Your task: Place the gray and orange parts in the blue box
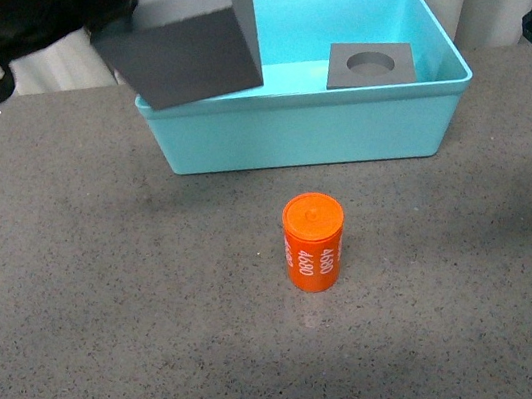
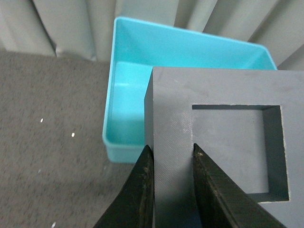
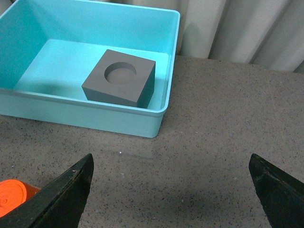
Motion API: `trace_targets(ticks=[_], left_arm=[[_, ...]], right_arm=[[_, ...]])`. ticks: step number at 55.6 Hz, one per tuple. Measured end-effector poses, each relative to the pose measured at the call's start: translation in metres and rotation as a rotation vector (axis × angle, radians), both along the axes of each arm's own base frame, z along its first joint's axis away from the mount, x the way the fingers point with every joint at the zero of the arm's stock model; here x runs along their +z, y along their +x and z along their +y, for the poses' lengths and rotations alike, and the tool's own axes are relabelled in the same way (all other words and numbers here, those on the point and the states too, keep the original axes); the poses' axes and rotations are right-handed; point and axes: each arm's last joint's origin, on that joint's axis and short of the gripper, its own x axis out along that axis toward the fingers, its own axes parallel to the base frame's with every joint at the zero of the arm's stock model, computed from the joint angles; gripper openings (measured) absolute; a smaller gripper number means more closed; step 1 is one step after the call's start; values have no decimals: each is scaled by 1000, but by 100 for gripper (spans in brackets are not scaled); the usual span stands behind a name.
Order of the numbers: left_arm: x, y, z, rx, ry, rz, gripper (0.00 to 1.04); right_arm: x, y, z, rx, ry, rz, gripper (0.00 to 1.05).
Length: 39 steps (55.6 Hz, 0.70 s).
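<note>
Square-recess cube [image 1: 188,60] is pinched by one wall in left end effector [image 2: 172,148], tilted, hanging over the left front rim of box [image 1: 307,137]; the free floor lies just beyond. Cylinder [image 1: 314,242] stands upright on desk [image 1: 112,315] before the box, roughly central. Round-recess cube [image 1: 369,64] sits in the box, right side. Right end effector [image 3: 171,161] gapes wide, empty.

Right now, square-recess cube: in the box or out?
Out: the left gripper holds the square-recess cube aloft, tilted, at the left end of the blue box.
</note>
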Motion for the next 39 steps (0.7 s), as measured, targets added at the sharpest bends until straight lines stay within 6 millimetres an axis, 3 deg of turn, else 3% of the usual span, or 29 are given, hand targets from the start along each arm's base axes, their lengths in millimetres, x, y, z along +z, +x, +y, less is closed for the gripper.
trace_targets(ticks=[7,15,39], left_arm=[[1,28,-11,-4,-9,-26,18],[-15,55,-18,7,1,0,18],[-55,105,-14,59,51,76,18]], right_arm=[[0,0,0,0,0,0,95],[0,0,0,0,0,0,95],[0,0,0,0,0,0,95]])
